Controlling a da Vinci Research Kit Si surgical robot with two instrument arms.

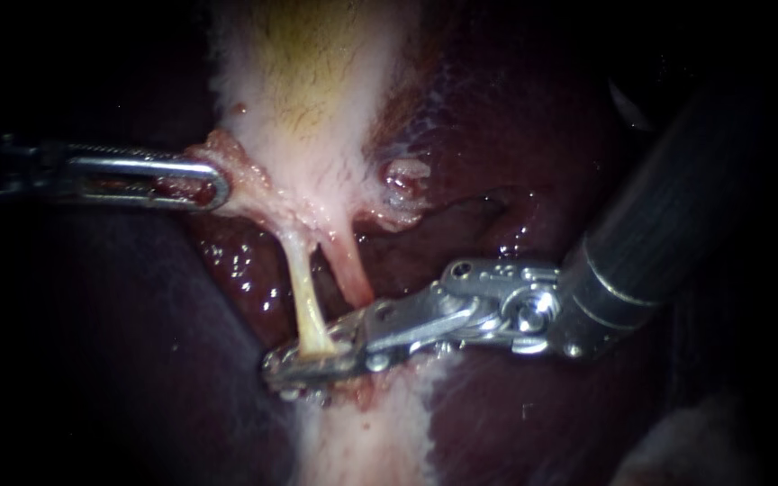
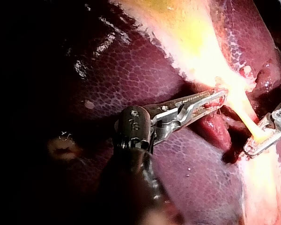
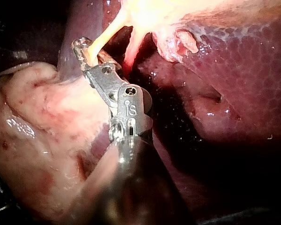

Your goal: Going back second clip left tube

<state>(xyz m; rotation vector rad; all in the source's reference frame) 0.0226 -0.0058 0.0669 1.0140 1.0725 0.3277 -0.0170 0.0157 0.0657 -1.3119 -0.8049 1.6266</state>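
Two tubes run down from the pale gallbladder (image 1: 317, 81): the yellowish left tube (image 1: 303, 292) and the pinker right tube (image 1: 351, 270). My right instrument (image 1: 285, 369) reaches in from the right. Its jaws stand slightly open around the lower end of the left tube, and a small gap shows between them. I cannot make out a clip on the tube. The right wrist view shows the left tube (image 3: 103, 40) entering those jaws (image 3: 82, 47). My left instrument (image 1: 213, 184) is shut on the gallbladder's ragged edge and holds it out to the left. The left wrist view shows the same grip (image 2: 218, 98).
Dark red liver (image 1: 515, 117) lies on both sides of the tubes, wet and glistening in the pocket behind them. A pale nub of tissue (image 1: 404, 175) sits right of the gallbladder neck. Whitish fatty tissue (image 1: 371, 441) spreads below the right instrument's jaws.
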